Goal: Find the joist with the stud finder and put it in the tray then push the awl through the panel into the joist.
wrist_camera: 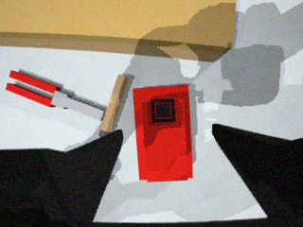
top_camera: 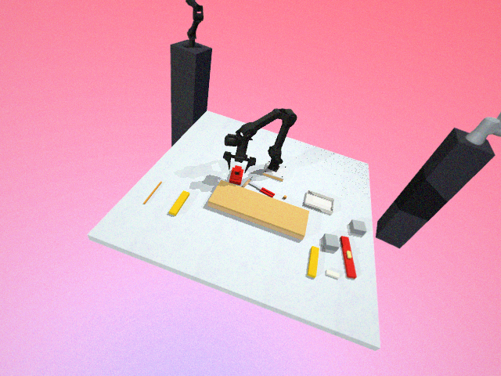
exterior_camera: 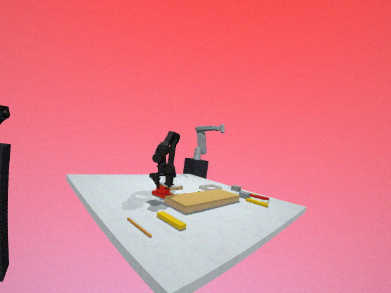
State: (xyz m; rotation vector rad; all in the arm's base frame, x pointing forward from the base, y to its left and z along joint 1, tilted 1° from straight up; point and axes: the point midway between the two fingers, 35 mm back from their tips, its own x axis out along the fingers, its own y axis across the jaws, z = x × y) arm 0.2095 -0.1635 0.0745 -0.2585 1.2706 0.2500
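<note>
The red stud finder [top_camera: 235, 178] [exterior_camera: 161, 192] [wrist_camera: 166, 163] with a small black screen stands on the table beside one end of the tan floor panel [top_camera: 258, 208] [exterior_camera: 205, 199] [wrist_camera: 95, 19]. My gripper [top_camera: 237, 170] [exterior_camera: 162, 188] [wrist_camera: 167, 130] is open, low over the stud finder, with one finger to each side of it in the wrist view. Nothing is held. The pale tray [top_camera: 306, 197] [exterior_camera: 201, 188] is beyond the panel's other end. A short wooden stick [wrist_camera: 114, 104] [top_camera: 246, 182] lies beside the stud finder; I cannot tell whether it is the awl's handle. No joist shows.
A red-handled tool [top_camera: 267, 192] [wrist_camera: 33, 87] lies near the stick, and a tiny brown piece [top_camera: 284, 197] farther along. Another wooden piece [top_camera: 272, 176] is by the arm's base. Yellow bars [top_camera: 178, 203] [top_camera: 313, 262], grey blocks [top_camera: 330, 241] [top_camera: 357, 227] and a red level [top_camera: 347, 244] lie farther out.
</note>
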